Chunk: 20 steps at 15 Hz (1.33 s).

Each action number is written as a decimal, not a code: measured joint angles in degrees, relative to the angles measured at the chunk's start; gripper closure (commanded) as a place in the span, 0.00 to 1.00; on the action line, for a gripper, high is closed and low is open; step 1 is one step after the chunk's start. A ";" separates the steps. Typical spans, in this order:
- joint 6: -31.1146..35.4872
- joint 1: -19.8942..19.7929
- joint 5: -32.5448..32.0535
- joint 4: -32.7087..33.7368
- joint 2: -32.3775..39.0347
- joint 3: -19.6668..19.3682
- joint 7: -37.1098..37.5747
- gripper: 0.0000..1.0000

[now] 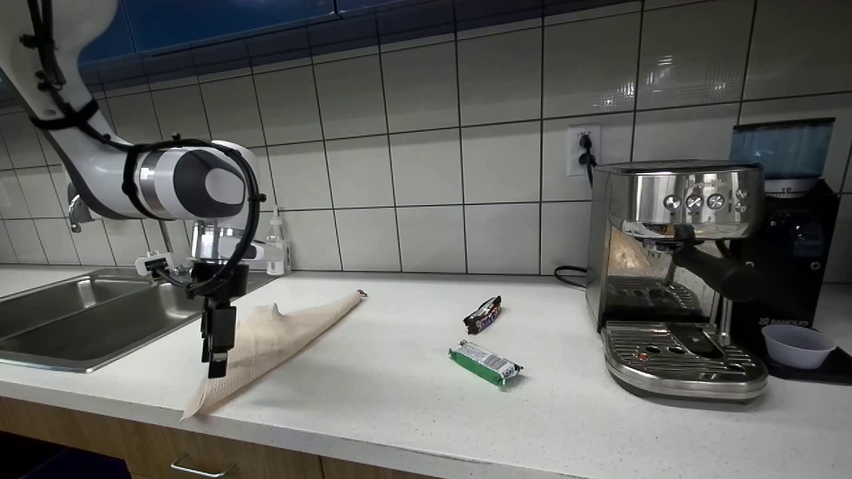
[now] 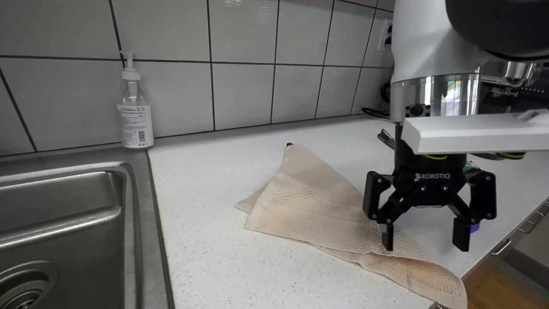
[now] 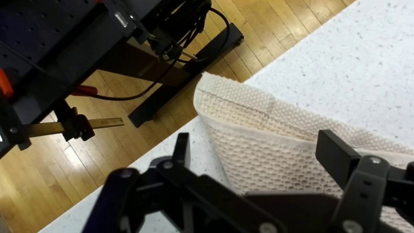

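While the black two-fingered gripper (image 2: 424, 242) is hanging spread wide, a peach waffle-weave fabric towel (image 2: 309, 206) is lying loosely folded beneath on the speckled white countertop (image 2: 206, 240); seemingly light, limp, unbreakable, probably best pinched along its upper hem (image 3: 255, 132).

I have two fingers (image 2: 387, 238). I count one cloth (image 2: 309, 206), two wrapped bars (image 1: 486, 362), one pump bottle (image 2: 136, 124), one coffee machine (image 1: 639, 213) with three large round controls (image 1: 694, 201), one grinder (image 1: 795, 246) and one small bowl (image 1: 799, 349). There is also one wall outlet (image 1: 576, 150), one faucet (image 1: 79, 211), one countertop (image 1: 373, 392) and one sink (image 2: 148, 206), which has two basins (image 1: 133, 326).
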 measured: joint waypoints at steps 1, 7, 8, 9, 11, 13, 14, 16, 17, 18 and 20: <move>0.69 0.00 0.00 -0.24 0.00 0.00 -0.06 0.00; 4.84 -0.08 0.03 -2.62 -0.28 -0.05 -1.23 0.00; 5.51 -0.14 0.22 -3.15 -0.39 -0.10 -1.65 0.00; 6.19 -0.22 0.75 -3.71 -0.53 -0.16 -2.20 0.00; 7.26 -0.53 2.05 -4.82 -1.00 -0.25 -3.57 0.00; 8.30 -0.88 3.52 -5.98 -1.67 -0.34 -5.23 0.00; 8.71 -0.99 4.10 -6.55 -2.09 -0.38 -5.96 0.00; 9.15 -1.13 5.07 -7.59 -2.97 -0.43 -7.20 0.00; 9.22 -1.14 5.58 -8.05 -3.40 -0.44 -7.73 0.00; 9.26 -1.14 6.05 -8.51 -3.83 -0.44 -8.21 0.00; 9.28 -1.15 6.98 -9.39 -4.60 -0.44 -9.18 0.00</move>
